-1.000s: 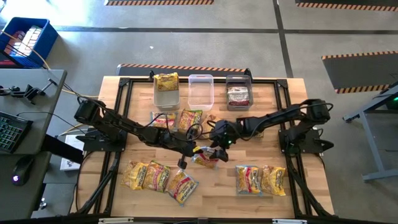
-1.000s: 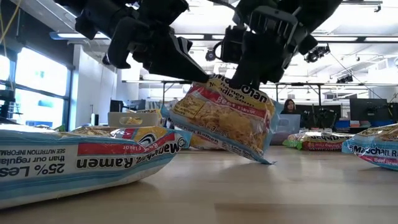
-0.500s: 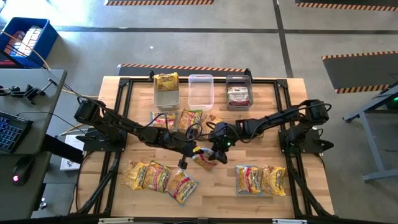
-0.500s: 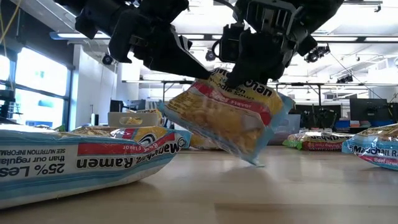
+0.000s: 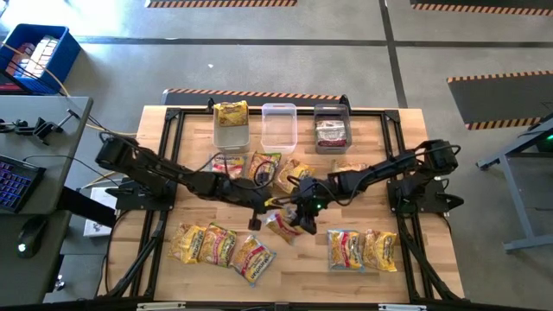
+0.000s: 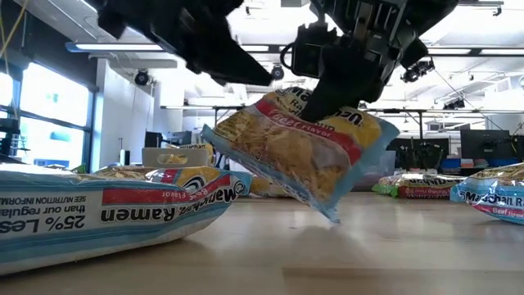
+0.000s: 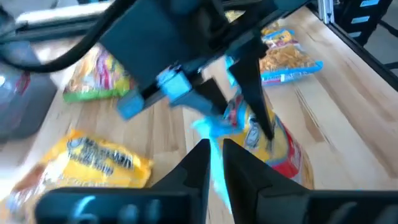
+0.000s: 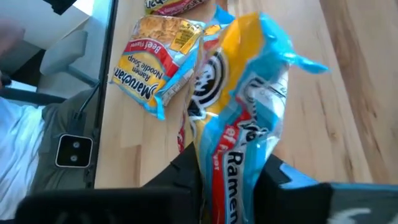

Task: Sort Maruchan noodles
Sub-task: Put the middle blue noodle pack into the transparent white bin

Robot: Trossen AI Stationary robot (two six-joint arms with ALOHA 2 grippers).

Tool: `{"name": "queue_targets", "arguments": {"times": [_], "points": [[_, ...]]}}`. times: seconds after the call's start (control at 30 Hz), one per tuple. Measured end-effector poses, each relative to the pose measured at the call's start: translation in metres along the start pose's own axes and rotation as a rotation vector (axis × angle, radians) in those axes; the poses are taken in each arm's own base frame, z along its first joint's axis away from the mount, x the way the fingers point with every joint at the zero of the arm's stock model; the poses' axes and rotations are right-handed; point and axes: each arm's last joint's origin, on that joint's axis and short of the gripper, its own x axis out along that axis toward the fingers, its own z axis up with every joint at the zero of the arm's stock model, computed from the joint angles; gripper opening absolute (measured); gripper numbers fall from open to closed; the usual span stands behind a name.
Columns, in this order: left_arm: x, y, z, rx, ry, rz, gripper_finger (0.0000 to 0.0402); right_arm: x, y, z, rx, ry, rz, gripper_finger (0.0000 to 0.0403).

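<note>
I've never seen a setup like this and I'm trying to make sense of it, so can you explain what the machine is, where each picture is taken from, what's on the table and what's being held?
This is a robot with two dark jointed arms mounted at a wooden table. One picture looks straight down from above, one looks level across the tabletop, and two come from cameras on the arms' wrists.

On the table lie flat ramen packets, mostly yellow, in loose groups. Along the far edge stand three small bins; the two outer ones already hold packets.

Near the table's middle, the right gripper has its fingers closed on one beef-flavor packet, yellow with red and blue print, lifted clear of the wood and tilted. The left gripper sits right beside that packet; its fingers are nearly together and seem to hold nothing.
</note>
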Motion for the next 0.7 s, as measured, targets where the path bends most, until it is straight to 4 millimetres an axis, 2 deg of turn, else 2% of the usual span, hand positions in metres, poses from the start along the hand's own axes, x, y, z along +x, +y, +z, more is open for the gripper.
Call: {"name": "queue_targets", "arguments": {"times": [0.13,0.33,0.47,0.57,0.7], "points": [[-0.03,0.004,0.006,-0.05,-0.033,0.053,0.0056,-0.004,0.005,0.002,-0.011,-0.015,0.009,0.0052],[-0.057,0.011,-0.033,-0.164,-0.228,0.077,0.004,-0.032,0.003,0.015,-0.046,-0.026,-0.028,0.0045],[-0.068,0.026,-0.061,-0.205,-0.356,0.124,0.0017,-0.063,-0.007,0.044,-0.098,-0.01,-0.127,0.004],[-0.074,0.041,-0.073,-0.216,-0.424,0.109,0.0003,-0.091,-0.02,0.072,-0.165,0.01,-0.243,0.0034],[-0.077,0.061,-0.082,-0.242,-0.425,0.105,0.0002,-0.131,-0.039,0.108,-0.23,0.006,-0.369,0.003]]}}
